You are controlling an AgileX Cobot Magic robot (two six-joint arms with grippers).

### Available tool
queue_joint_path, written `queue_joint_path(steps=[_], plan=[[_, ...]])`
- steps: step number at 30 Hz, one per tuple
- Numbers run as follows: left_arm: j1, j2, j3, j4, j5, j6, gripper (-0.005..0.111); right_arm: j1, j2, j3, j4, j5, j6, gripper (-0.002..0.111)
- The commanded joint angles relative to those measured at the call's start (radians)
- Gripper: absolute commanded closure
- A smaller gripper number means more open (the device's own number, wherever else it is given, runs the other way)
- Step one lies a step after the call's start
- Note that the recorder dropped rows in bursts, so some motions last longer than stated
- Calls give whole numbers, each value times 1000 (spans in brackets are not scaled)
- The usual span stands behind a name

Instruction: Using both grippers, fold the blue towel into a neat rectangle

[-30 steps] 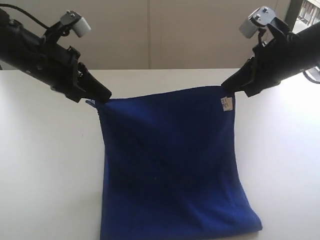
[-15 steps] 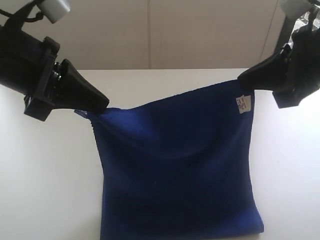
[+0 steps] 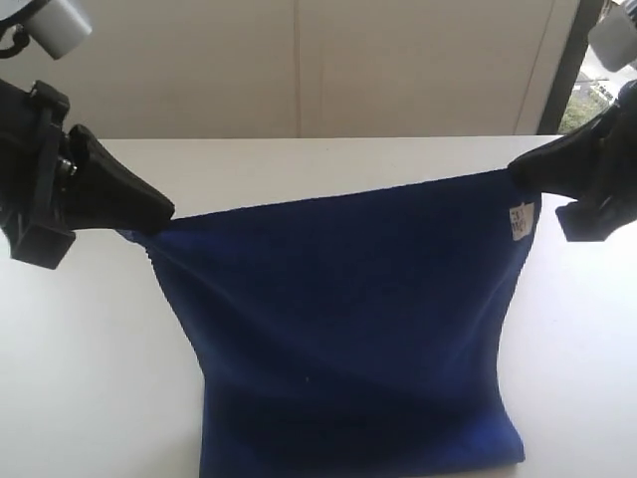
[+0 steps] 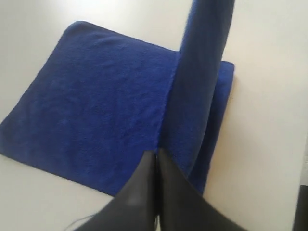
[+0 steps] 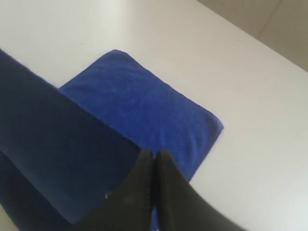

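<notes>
Blue towel (image 3: 338, 329): near end flat on the white table (image 3: 90, 378), far edge aloft, left gripper (image 3: 166, 212) and right gripper (image 3: 517, 170) each clamped on a corner, now spread wider than a second ago, sag pulled out, likely ready for folding over.

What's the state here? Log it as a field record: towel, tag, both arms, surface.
towel: blue towel, top edge held up and stretched between the two arms, lower part lying on the table
tag: white tag, just below the right-held corner
left: left arm, jaws shut on the towel's upper left corner
right: right arm, jaws shut on the upper right corner
surface: white table
fold: raised edge not yet laid down
</notes>
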Motion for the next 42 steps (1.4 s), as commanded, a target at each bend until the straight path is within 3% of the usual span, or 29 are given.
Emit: queue_joint_path(steps=[1,9,19,30,42], plan=[[-6,25,20,13,-117,-5,107,-6,38,11,0,-92,8,108],[-6,143,20,11,-245,47,107,-6,161,11,33,-221,-17,108],[-6,300,20,11,-447,55,107,-6,285,11,205,-365,-191,108],[-6,366,20,11,-574,91,107,-6,460,-50,412,-380,-398,108],[-6,454,20,11,-674,126,107,-6,627,-129,439,-398,-421,108]])
